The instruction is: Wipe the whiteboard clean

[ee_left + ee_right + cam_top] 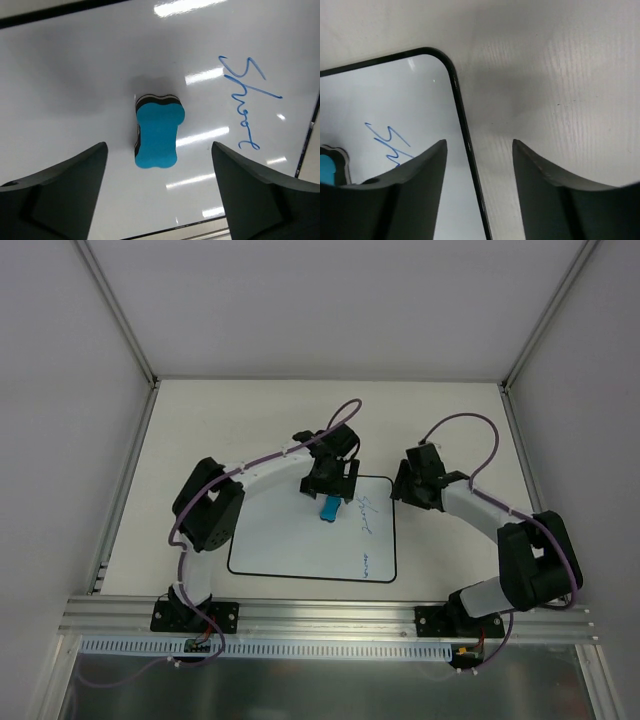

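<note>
Left wrist view: left claw [159, 149] spread wide over the board [75, 75], holding nothing.
Blue eraser [156, 135] lies flat on the board, just ahead of the claw and between its fingers, touching neither. Blue writing [247, 100] sits off to the claw's right. Right claw [480, 145] is also parted and empty, straddling the board's black edge near a rounded corner, with board under its left finger and table [560, 75] under its right.
</note>
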Robot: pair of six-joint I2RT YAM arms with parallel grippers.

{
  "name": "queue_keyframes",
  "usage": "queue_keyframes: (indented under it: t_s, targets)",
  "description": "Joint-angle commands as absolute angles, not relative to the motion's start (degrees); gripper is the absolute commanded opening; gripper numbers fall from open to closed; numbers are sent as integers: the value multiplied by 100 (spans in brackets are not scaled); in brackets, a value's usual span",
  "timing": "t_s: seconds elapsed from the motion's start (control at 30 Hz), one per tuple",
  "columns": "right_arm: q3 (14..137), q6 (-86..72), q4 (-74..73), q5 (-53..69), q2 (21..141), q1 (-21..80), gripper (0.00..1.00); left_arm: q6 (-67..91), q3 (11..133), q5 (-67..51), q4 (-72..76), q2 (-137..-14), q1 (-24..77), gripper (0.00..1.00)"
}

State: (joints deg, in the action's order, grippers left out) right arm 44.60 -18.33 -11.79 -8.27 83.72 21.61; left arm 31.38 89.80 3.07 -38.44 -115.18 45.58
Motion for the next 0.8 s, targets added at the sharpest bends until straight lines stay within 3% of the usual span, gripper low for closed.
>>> queue_keyframes:
  t_s: [0.0,0.07,0.33,0.5,0.77]
  targets:
    - [4895,-1565,-1476,-1501,7832,2451,62,3182,8904,668,-3894,-10400,4386,92]
    - [5018,-1538,-1660,-1669,7700,2636,71,3182,8763,825,-3894,-10091,4211,99]
    - [5930,-1941,-2100,-2425,8234,4121,89,2954,7341,993,-3885,-8342,3209,99]
    - [6784,-2214,-2618,-2733,9104,4789,90,2743,6331,905,-3894,-7289,2550,99]
    - [7444,-2847,-2742,-2567,10220,5133,86,2575,5186,721,-3894,-6311,2312,99]
